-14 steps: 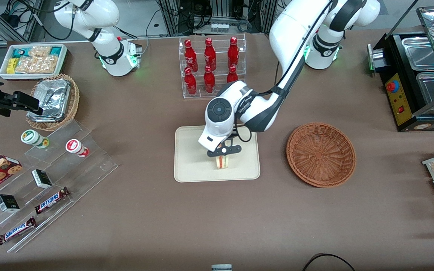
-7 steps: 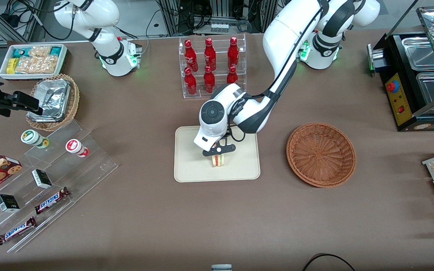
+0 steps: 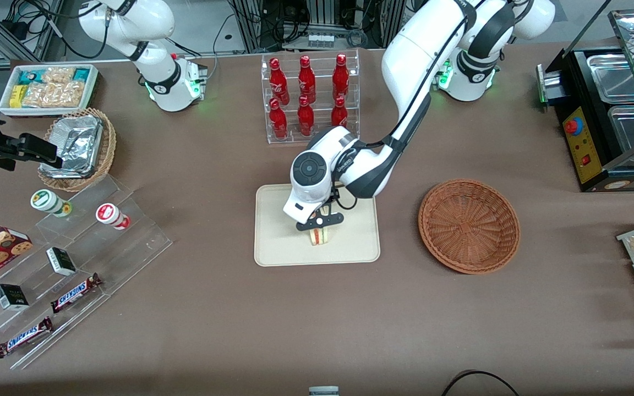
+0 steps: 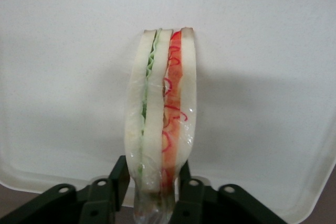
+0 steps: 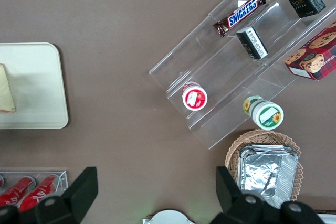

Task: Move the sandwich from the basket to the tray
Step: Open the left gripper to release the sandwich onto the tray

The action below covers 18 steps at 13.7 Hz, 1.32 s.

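Settling lower over the tray, the hand is carrying the sandwich down toward the cream surface. A second ago the wedge was already hanging over the tray's middle; since then it has stayed over about the same spot and is now barely moving. This suggests the carry is over and only the set-down and release are left.

From the wrist, the sandwich is standing on edge, bread slices upright with green and red filling between them. The hand's two fingers are pinching its narrow end, closed tight against the clear wrap on both sides. The rest of the wedge is reaching out from the hand over the bare tray, though whether it is already touching cannot be told.

Farther toward the working arm's end of the bench, the basket is sitting with nothing in it.
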Tool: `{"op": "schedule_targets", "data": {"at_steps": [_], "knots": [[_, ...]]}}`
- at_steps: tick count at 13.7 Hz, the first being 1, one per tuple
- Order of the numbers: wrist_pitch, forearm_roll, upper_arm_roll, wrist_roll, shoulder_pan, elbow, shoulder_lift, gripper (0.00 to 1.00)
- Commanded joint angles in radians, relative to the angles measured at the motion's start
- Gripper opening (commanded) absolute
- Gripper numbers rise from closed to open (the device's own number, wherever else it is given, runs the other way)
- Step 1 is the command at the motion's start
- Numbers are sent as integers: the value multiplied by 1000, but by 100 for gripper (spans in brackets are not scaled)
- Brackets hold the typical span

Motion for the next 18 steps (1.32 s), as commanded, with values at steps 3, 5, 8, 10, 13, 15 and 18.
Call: {"op": "schedule_targets", "data": {"at_steps": [3,5,8,10,13,15,18], "knots": [[-121,-10,14,-2,14,104,-53,100],[-196,-7,14,-2,22,164,-61,100],[-275,-4,26,1,36,168,-117,100],[-344,-1,26,68,68,164,-156,100],[-440,1,33,151,151,136,-205,100],[-439,4,33,309,203,80,-237,100],[-436,4,33,496,309,-80,-370,100]]}}
